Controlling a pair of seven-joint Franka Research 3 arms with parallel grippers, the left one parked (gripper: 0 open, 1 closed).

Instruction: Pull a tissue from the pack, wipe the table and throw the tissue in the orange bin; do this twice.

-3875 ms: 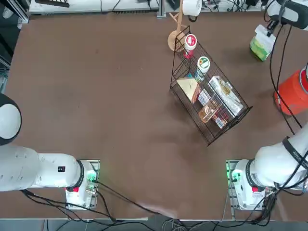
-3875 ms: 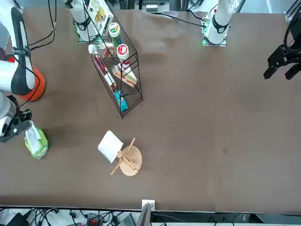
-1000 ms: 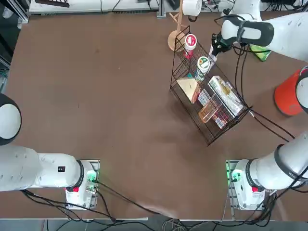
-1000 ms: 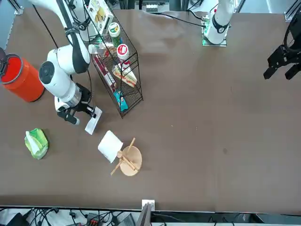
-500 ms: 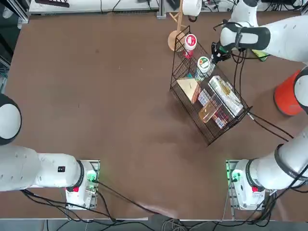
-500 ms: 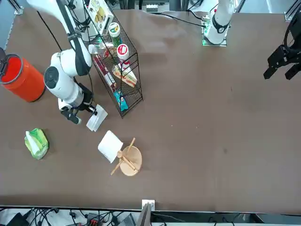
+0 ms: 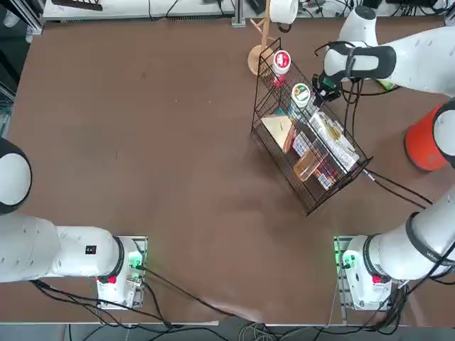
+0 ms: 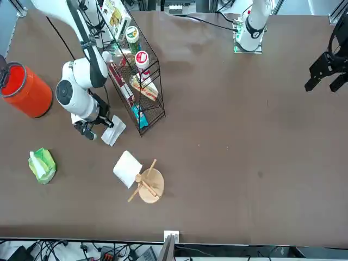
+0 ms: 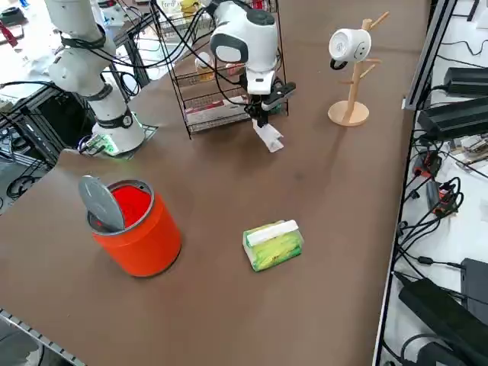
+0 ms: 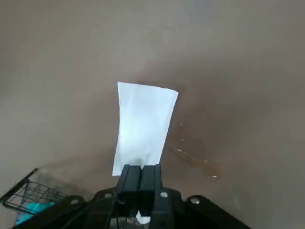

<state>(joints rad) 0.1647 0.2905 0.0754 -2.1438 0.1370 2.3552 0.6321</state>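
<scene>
The right gripper [image 10: 139, 177] hangs just beside the black wire basket [image 8: 136, 81], its fingers [image 10: 129, 179] pressed together on a white tissue [image 10: 143, 126] that hangs above the brown tabletop [image 8: 228, 136]. The green pack [image 9: 272, 244] lies well apart from the basket, and the orange bin [image 9: 136, 227] stands near the pack.

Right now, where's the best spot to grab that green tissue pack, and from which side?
Probably from straight above, pinching the white tissue tuft sticking out of the green tissue pack. It lies flat on the table, opening up, apart from the orange bin.

wire basket [image 7: 307, 138]: snacks, cups | wooden mug stand [image 8: 148, 186] | white mug [image 9: 345, 46]
</scene>
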